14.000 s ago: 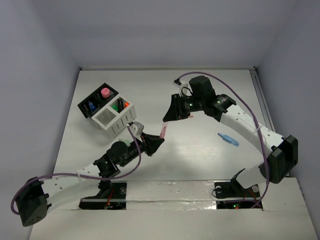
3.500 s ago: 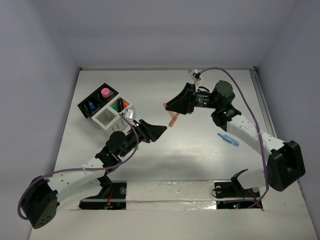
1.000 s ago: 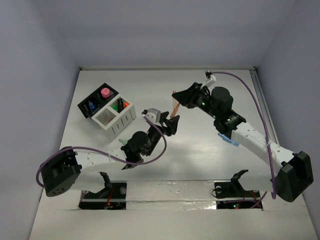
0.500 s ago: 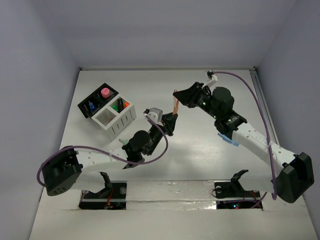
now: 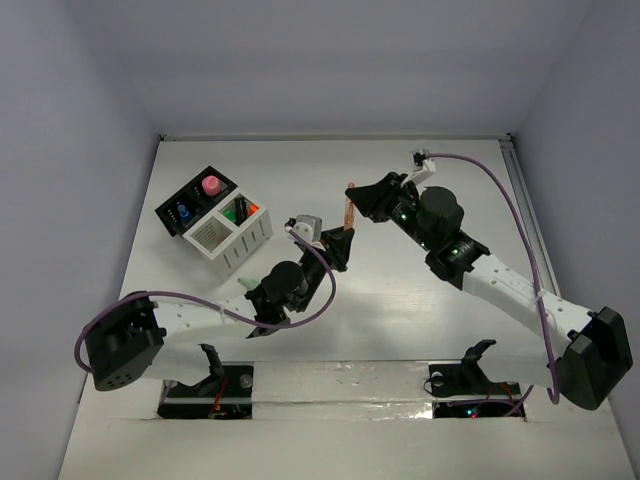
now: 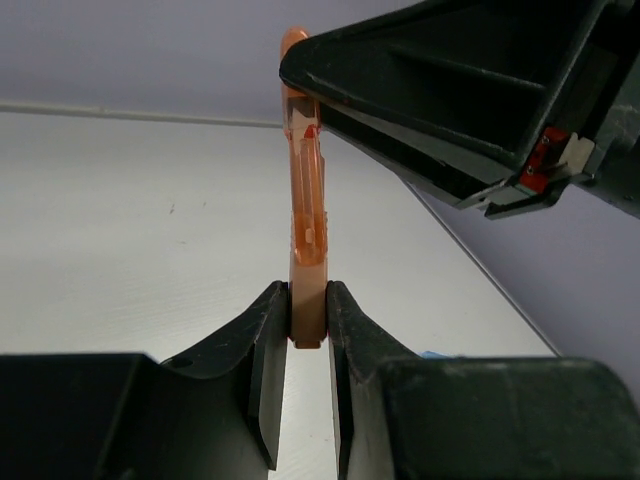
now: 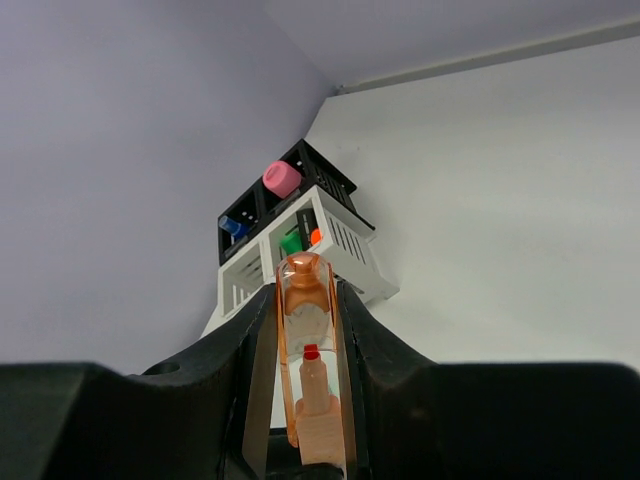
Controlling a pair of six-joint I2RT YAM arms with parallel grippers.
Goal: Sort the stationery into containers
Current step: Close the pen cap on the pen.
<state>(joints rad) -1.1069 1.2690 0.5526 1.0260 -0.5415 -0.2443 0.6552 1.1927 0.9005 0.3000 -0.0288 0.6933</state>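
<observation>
The short orange translucent pen (image 6: 306,220) stands nearly upright in the air above the white tabletop (image 5: 380,315), touching nothing but the two tools. The left tool (image 6: 307,300) is closed on its lower end, with both fingers pressed against the sides. The right tool (image 7: 303,300) is closed narrowly on its upper part. I judge that this is a handover between the arms. The next move calls for the right tool to open and draw back, so that the left arm alone carries the pen. The white slatted container (image 5: 245,252) and the black plastic compartment box (image 5: 196,197) joined to it sit well apart, to the left, with some stationery already in them.
</observation>
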